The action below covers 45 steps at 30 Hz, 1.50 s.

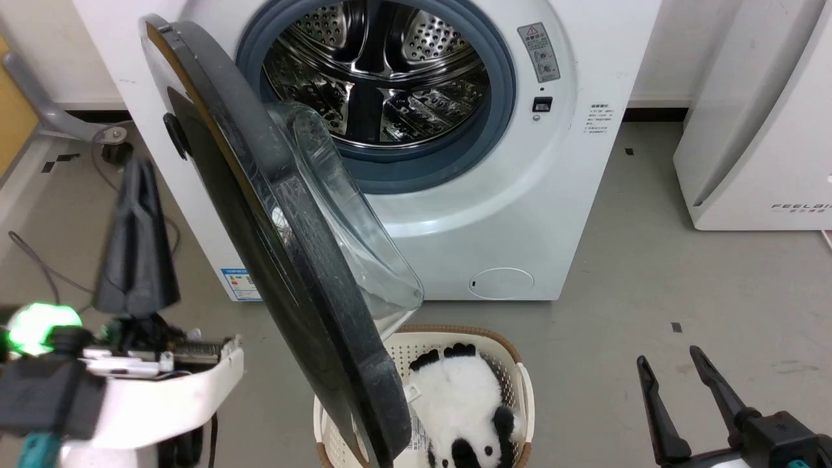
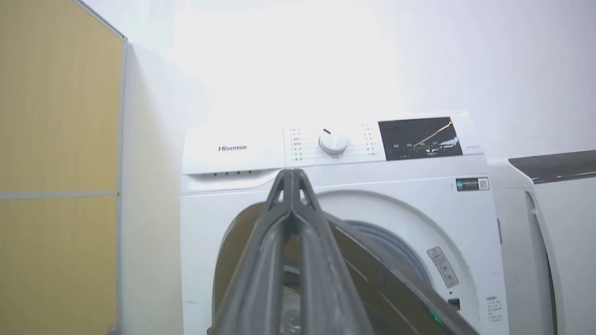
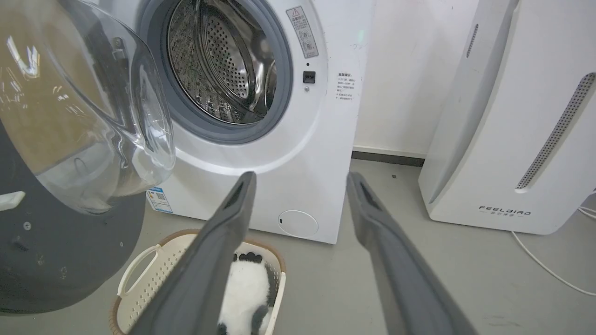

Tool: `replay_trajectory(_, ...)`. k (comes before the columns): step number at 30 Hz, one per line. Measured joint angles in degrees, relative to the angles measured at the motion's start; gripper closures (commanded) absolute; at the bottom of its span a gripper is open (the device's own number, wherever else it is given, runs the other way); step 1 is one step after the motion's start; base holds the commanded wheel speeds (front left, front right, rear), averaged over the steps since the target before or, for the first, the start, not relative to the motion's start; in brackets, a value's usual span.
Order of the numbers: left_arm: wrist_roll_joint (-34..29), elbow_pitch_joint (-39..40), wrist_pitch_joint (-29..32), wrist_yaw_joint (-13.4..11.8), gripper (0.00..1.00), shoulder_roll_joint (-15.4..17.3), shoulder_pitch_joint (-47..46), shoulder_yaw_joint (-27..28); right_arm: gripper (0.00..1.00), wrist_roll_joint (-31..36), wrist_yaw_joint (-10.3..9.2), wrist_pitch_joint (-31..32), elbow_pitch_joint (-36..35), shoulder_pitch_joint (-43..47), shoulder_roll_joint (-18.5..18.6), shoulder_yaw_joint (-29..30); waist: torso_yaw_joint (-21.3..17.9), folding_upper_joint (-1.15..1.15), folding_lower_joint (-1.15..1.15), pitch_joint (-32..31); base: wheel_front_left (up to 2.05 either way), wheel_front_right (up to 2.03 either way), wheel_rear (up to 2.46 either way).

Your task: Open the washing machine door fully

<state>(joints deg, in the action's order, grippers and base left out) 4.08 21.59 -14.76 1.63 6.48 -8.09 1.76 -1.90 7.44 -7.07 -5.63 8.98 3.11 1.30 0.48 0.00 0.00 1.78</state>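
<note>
The white washing machine [image 1: 520,195] stands ahead with its steel drum [image 1: 377,71] showing. Hinged on the left, the glossy black washing machine door [image 1: 305,312] sticks out towards me, roughly square to the front, its clear glass bowl [image 1: 344,214] facing right. My left gripper [image 1: 138,166] is shut on nothing, fingers pointing up, left of the door's outer face with a gap between. From the left wrist view, the left gripper [image 2: 291,177] points at the control panel, the door's rim [image 2: 386,274] just to its right. My right gripper [image 1: 669,357] [image 3: 300,179] stands open, low right, away from the door [image 3: 46,260].
A cream laundry basket [image 1: 507,351] holding a panda plush [image 1: 461,403] sits on the floor under the door's free edge. A white "FEELBIRD" appliance [image 1: 760,130] stands to the right. Cables [image 1: 39,260] lie on the floor at the left, beside a yellow panel [image 2: 56,139].
</note>
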Motion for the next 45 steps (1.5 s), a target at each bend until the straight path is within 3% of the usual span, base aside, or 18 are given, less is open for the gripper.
replay_trajectory(6, -0.5, 9.8, 0.0, 1.1, 1.0, -0.4, -4.3, -4.7, 0.0, 0.3, 0.0, 0.2, 0.0, -0.1, 0.0, 0.0, -0.3, 0.0, 0.0, 0.4, 0.0, 0.0, 0.0)
replay_trajectory(11, -0.4, 12.2, 2.1, 3.7, 1.0, -0.5, -4.4, -13.8, 0.0, 0.3, 0.0, 0.2, 0.2, -0.1, 0.0, 0.1, -0.4, 0.0, 0.0, 0.3, 0.0, 0.0, 0.0)
replay_trajectory(16, 1.2, 12.0, 6.9, 4.9, 1.0, 0.1, -2.0, -23.7, 0.0, 0.3, 0.0, 0.2, 1.2, -0.1, 0.0, 0.2, -0.2, 0.0, 0.0, 0.1, 0.0, 0.0, 0.0)
replay_trajectory(25, 5.3, 6.1, 17.5, 5.1, 1.0, 2.2, 8.9, -32.8, 0.0, 0.9, 0.0, 0.2, 2.6, -0.1, 0.0, 0.4, 0.1, 0.0, 0.0, -1.3, 0.0, 0.0, 0.0)
replay_trajectory(32, 6.7, -3.7, 22.6, 2.5, 1.0, 1.3, 12.7, -33.7, 0.0, 0.9, 0.0, 0.2, 3.3, -0.1, 0.0, 0.3, -0.3, 0.0, 0.0, -1.9, 0.0, 0.0, 0.0)
replay_trajectory(45, 6.7, -15.1, 17.1, -1.5, 1.0, -0.7, 8.8, -30.0, 0.0, 0.4, 0.0, 0.1, 4.5, 0.0, 0.0, 0.3, -1.3, 0.0, 0.0, -2.2, 0.0, 0.0, 0.0)
